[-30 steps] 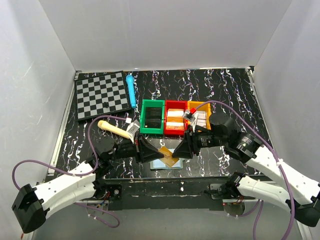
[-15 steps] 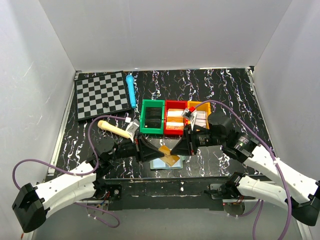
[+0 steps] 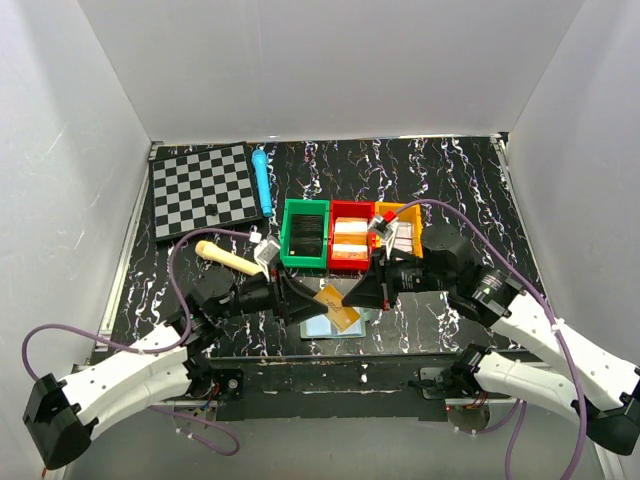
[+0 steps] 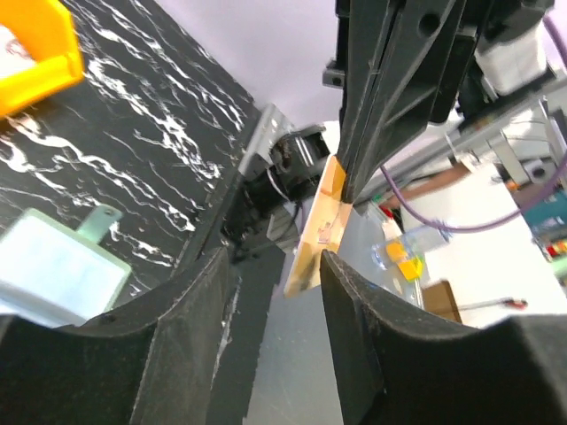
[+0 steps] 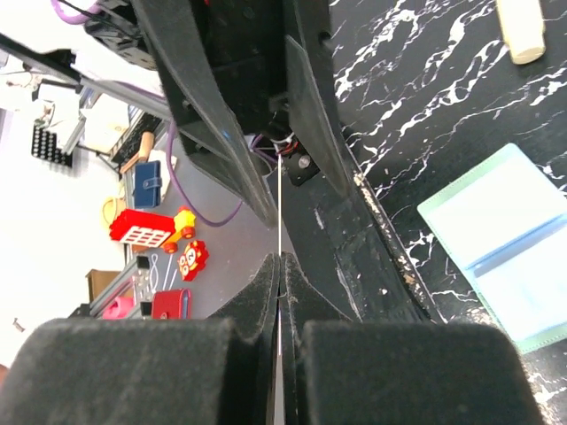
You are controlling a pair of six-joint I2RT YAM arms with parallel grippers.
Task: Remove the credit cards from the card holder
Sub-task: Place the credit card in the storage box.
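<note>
Handover above the bench (image 3: 440, 180): the right pincer (image 3: 352, 298) is clamped on one edge of a tan credit card (image 3: 338, 306), holding it clear of the surface. The left pincer (image 3: 303, 302) stands partly apart, its fingers (image 4: 190, 328) flanking the card's free end without visibly touching it. The card holder (image 3: 322, 328) lies open and flat just below the pair, pale blue panels up. It sits close to the bench's front edge, on the near side of the green bin (image 3: 284, 236), red bin (image 3: 350, 205) and orange bin (image 3: 392, 208). The grip looks thin, taken at the card's rim, so a quick swing could let the card pivot or slide out, dropping it onto the holder or off the near edge. The left fingers sit close on both sides, and a crooked retreat could clip the card and twist it loose. Nothing pins the holder, so a later pull on a tight card may drag the whole thing along. Whether more cards are inside cannot be told.
</note>
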